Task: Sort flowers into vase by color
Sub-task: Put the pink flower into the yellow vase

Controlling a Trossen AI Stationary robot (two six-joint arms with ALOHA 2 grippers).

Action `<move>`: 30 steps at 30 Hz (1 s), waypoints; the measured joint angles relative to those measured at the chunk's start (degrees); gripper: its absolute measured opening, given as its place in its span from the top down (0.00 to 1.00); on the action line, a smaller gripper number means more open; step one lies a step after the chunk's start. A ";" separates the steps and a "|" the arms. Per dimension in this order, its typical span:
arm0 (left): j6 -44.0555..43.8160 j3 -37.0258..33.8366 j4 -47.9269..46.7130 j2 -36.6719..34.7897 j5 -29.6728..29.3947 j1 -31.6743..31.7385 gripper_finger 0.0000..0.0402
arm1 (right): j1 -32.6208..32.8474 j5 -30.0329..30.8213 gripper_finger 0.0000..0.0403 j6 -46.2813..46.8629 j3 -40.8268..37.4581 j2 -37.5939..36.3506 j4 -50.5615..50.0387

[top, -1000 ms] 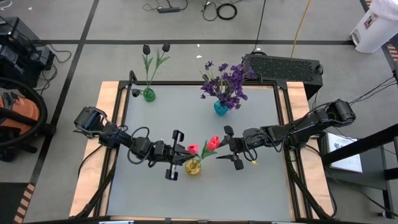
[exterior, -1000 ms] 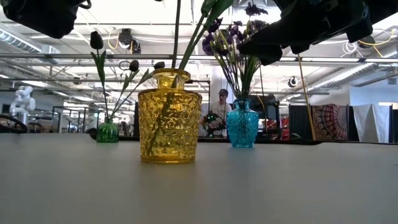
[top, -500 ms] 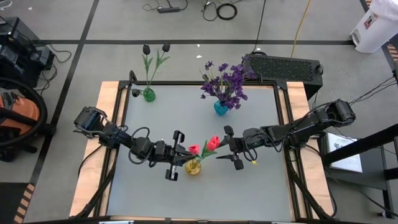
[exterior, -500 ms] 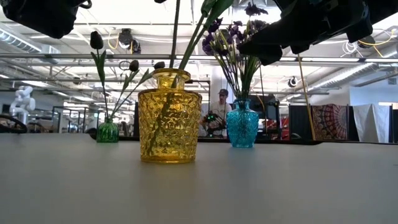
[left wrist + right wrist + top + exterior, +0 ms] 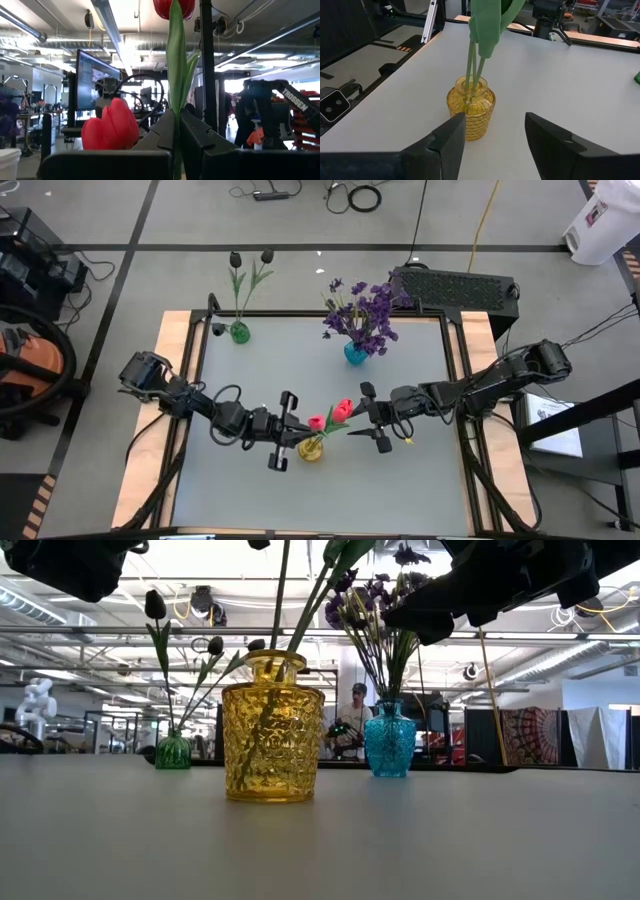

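Note:
A yellow glass vase stands near the table's middle and holds three red-pink tulips upright on green stems. My left gripper reaches in from the left just above the vase and is shut on one tulip's stem. My right gripper hovers open to the right of the vase, which shows ahead of it between its two fingers, untouched. In the low view both arms are dark shapes above the vase. My left gripper pinches one tulip's green stem and leaf between its two fingers, some way below the bloom. The fingers come from the table's left, slanting a little upward, and lie across the stem. The stem stands upright, its lower end in the yellow vase.
A small green vase with near-black tulips stands at the far left, and a blue vase with purple flowers at the far middle. A black box lies beyond the far edge. Bare grey table surrounds the yellow vase.

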 joint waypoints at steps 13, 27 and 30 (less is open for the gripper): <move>-0.13 0.00 -2.45 0.02 -0.68 0.00 0.96 | -0.01 0.01 0.51 0.00 0.01 -0.01 0.00; -1.42 0.00 -3.72 0.02 -0.68 0.04 0.96 | -0.01 0.01 0.51 0.00 0.01 -0.01 0.01; -1.42 0.00 -3.81 0.02 -0.68 0.04 0.96 | -0.01 0.01 0.51 0.00 0.01 0.00 -0.01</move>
